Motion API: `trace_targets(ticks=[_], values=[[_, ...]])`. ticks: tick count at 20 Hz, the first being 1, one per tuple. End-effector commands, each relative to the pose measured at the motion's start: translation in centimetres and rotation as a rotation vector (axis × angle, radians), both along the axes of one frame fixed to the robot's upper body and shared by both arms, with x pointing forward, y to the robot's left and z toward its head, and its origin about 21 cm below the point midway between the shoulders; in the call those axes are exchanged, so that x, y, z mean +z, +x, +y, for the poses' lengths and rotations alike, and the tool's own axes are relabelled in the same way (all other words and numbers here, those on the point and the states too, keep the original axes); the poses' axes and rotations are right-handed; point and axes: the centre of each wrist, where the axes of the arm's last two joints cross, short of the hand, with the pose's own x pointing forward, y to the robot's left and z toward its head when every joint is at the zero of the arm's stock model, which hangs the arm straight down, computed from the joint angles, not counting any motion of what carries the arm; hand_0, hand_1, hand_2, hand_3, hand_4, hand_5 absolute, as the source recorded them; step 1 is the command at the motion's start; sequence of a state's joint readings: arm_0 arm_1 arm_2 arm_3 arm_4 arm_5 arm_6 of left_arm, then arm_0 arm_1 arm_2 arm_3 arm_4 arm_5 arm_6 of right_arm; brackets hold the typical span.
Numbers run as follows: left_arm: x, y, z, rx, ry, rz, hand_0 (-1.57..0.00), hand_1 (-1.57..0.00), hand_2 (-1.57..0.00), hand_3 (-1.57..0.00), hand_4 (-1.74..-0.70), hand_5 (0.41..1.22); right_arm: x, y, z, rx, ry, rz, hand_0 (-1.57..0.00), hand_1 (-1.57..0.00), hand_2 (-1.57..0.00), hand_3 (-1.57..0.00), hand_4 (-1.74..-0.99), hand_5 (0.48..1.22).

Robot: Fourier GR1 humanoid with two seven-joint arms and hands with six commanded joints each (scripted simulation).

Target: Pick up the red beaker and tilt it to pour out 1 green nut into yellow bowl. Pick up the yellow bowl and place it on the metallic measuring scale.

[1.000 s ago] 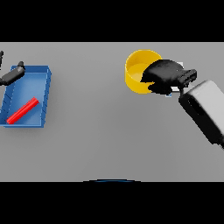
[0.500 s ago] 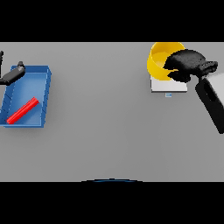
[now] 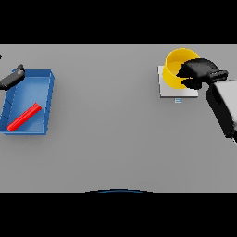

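On the grey worktop point(image 3: 115, 139), the right hand point(image 3: 198, 73) grips the round yellow bowl point(image 3: 176, 68) over the flat metallic measuring scale point(image 3: 173, 91), while a blue rectangular tray point(image 3: 45, 104) holds a red stick point(image 3: 24, 116) at far left.

The round yellow bowl point(image 3: 175, 69) looks like smooth plastic, held in the matt dark right hand point(image 3: 198, 73). Under it, the pale square metallic scale point(image 3: 166, 90) looks flat and dull. The grey tabletop point(image 3: 111, 139) is matt.

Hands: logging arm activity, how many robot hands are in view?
2: the right hand grips the yellow bowl over the scale; the left hand sits at the blue tray.
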State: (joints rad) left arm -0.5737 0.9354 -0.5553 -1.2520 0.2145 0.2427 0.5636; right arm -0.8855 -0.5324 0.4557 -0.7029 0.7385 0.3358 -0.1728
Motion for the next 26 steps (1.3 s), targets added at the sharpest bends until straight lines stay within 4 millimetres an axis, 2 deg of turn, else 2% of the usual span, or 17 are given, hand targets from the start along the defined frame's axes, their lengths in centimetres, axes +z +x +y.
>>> trace_targets(ticks=[1,5,7,9,10,11,12,14,17,21,24,26], values=[[-0.2,-0.2,0.0,-0.001,-0.003,0.003,0.00,0.00,0.00,0.00,-0.80,0.737,-0.3,0.1,-0.3,-0.008,0.004,0.000,-1.57,-1.55,-1.57,-1.46,-1.726,1.221],[0.1,0.0,-0.1,-0.002,-0.006,0.003,0.00,0.00,0.00,0.00,-0.81,0.728,-1.0,0.6,-0.2,-0.037,0.007,0.005,-1.57,-1.48,-1.57,-1.51,-1.727,1.221],[-0.2,0.1,-0.5,-0.003,-0.007,0.002,0.00,0.00,0.00,0.00,-0.81,0.734,-1.2,0.8,-0.6,-0.035,0.015,0.011,-1.55,-1.42,-1.57,-1.48,-1.721,1.221],[-0.2,0.3,-0.5,-0.003,-0.007,0.002,0.00,0.00,0.00,0.00,-0.81,0.740,-1.5,0.8,-0.8,-0.048,0.026,0.031,-1.54,-1.41,-1.57,-1.17,-1.728,1.221],[0.0,0.4,-0.4,-0.004,-0.006,0.008,0.00,0.00,0.00,0.00,-0.81,0.745,-1.4,0.9,-0.7,-0.054,0.033,0.043,-1.54,-1.44,-1.50,-1.02,-1.659,1.221],[-0.1,0.6,-0.6,-0.010,-0.007,0.009,0.00,0.00,0.00,0.00,-0.81,0.745,-1.6,0.9,-0.7,-0.072,0.032,0.048,-1.52,-1.35,-1.35,-0.91,-1.596,1.134],[-0.2,0.9,-0.6,-0.007,-0.007,0.016,0.00,0.00,0.00,0.00,-0.81,0.744,-1.3,1.0,-0.7,-0.073,0.036,0.052,-1.22,-1.08,-1.13,-0.82,-1.548,1.053],[-0.3,0.7,-0.3,0.002,-0.004,0.021,0.00,0.00,0.00,0.00,-0.81,0.745,-1.4,1.1,-0.7,-0.066,0.036,0.068,-0.78,-0.69,-0.81,-0.71,-1.470,0.928],[-0.6,0.9,-0.6,-0.006,0.000,0.021,0.00,0.00,0.00,0.00,-0.81,0.738,-1.3,1.2,-0.9,-0.066,0.038,0.082,-0.40,-0.35,-0.52,-0.60,-1.410,0.821],[-1.0,0.8,-0.5,-0.006,-0.010,0.015,0.00,0.00,0.00,0.00,-0.81,0.736,-1.2,1.5,-1.0,-0.024,0.021,0.099,-0.16,-0.14,-0.29,-0.47,-1.356,0.755],[-0.3,0.7,-0.7,-0.004,-0.014,0.004,0.00,0.00,0.00,0.00,-0.82,0.733,-1.4,1.7,-0.3,-0.023,0.002,0.105,-0.08,-0.07,-0.17,-0.39,-1.325,0.737],[-0.8,0.8,-0.8,0.000,-0.016,0.020,0.00,0.00,0.00,0.00,-0.82,0.734,-1.7,1.6,-0.6,-0.023,-0.012,0.114,-0.05,-0.05,-0.12,-0.35,-1.308,0.733]])
